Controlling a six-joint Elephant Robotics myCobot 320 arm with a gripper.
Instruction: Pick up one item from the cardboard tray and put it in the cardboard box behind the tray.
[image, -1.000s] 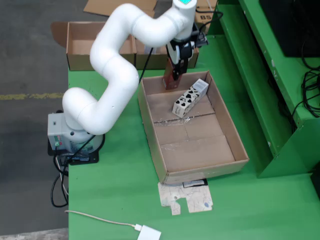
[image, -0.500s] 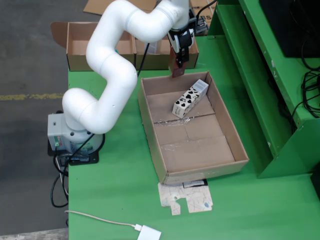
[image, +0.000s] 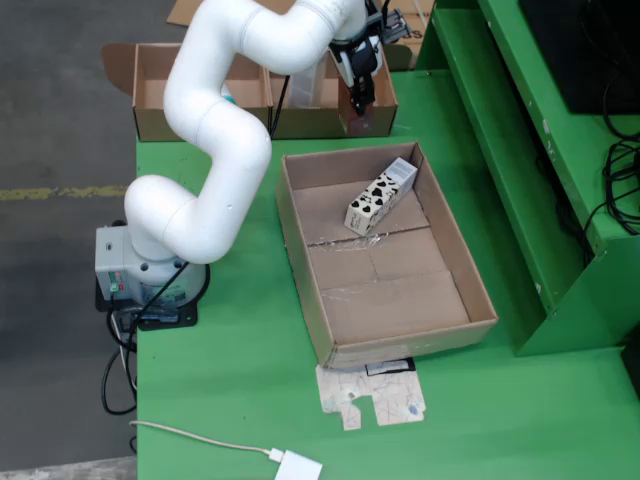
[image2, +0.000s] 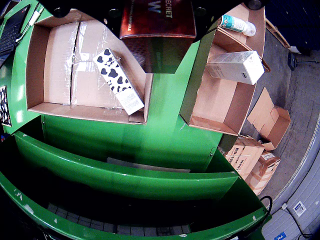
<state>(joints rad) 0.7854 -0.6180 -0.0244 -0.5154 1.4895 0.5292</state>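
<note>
In the fixed view the open cardboard tray (image: 400, 300) lies on the green table with a cow-patterned carton (image: 381, 196) at its far end. My gripper (image: 360, 98) is shut on a dark reddish-brown box (image: 364, 118), which hangs over the right end of the cardboard box (image: 310, 122) behind the tray. In the wrist view the brown box (image2: 157, 20) fills the top centre. The tray (image2: 55, 65) with the cow carton (image2: 119, 80) is to the left. The cardboard box (image2: 215, 100) to the right holds a white carton (image2: 235, 66), and the one beside it a bottle (image2: 237, 24).
A second open cardboard box (image: 165, 95) stands left of the first. A flattened printed card (image: 372, 393) and a white adapter with its cable (image: 298, 466) lie near the table's front. Green shelving (image: 540, 150) rises at the right. The arm's base (image: 140, 270) is at the left.
The gripper has carried the brown box up and back, from the tray's far end across its far wall to above the cardboard box behind. The cow carton has stayed put.
</note>
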